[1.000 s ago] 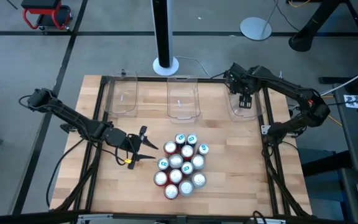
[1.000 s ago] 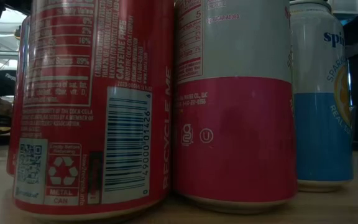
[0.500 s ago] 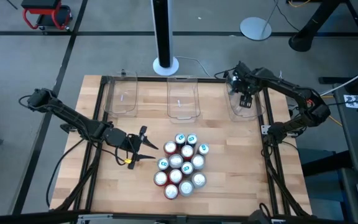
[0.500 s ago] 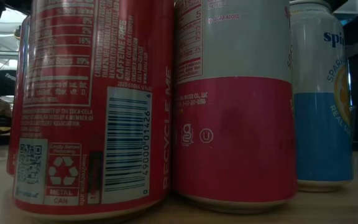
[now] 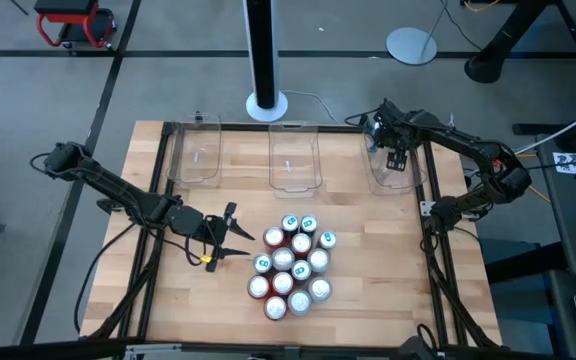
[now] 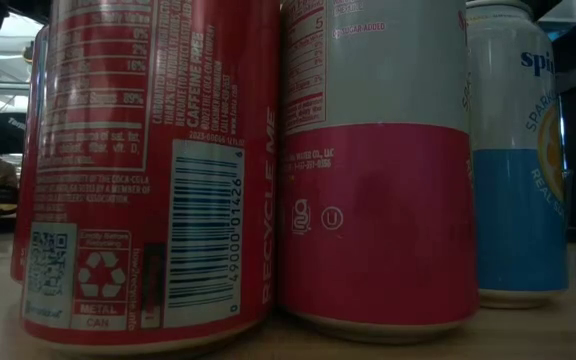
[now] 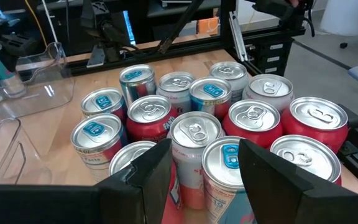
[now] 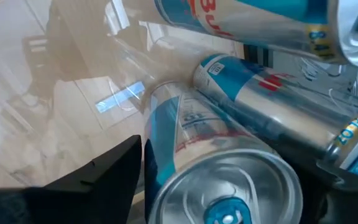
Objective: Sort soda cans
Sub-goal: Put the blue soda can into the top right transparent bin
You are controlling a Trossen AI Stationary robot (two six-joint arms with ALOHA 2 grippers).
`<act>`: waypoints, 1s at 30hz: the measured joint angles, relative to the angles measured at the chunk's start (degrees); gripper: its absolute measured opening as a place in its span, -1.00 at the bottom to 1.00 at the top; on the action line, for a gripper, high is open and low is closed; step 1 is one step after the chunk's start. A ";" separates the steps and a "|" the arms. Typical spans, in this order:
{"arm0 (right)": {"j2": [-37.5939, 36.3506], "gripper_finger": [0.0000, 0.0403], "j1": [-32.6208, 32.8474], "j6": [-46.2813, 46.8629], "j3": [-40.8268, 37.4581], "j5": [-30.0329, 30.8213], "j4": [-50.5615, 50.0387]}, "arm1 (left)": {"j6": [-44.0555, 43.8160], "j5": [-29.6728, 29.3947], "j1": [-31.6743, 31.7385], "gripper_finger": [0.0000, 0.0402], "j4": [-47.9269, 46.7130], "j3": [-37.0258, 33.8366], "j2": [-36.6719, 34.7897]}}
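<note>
Soda cans clustered mid-table, bare wood around

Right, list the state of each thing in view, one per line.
Soda cans: upright, clustered on the table.
Left bin: looks empty.
Middle bin: looks empty.
Right bin: holds teal-and-silver cans standing upright.
Left gripper: open, empty, beside the cluster.
Right gripper: open, over the right bin.
</note>
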 joint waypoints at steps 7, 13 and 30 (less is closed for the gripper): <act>0.00 0.48 0.04 -1.09 1.49 -0.40 -2.60 | 0.02 0.00 0.00 -0.13 0.00 0.00 0.00; -0.02 0.48 0.07 -1.10 5.17 -0.33 -5.11 | 0.00 0.00 0.00 -0.13 0.00 0.00 0.00; -0.60 0.48 4.77 -3.95 14.50 -4.20 -9.97 | 0.02 0.00 0.01 -0.13 -0.02 0.00 0.00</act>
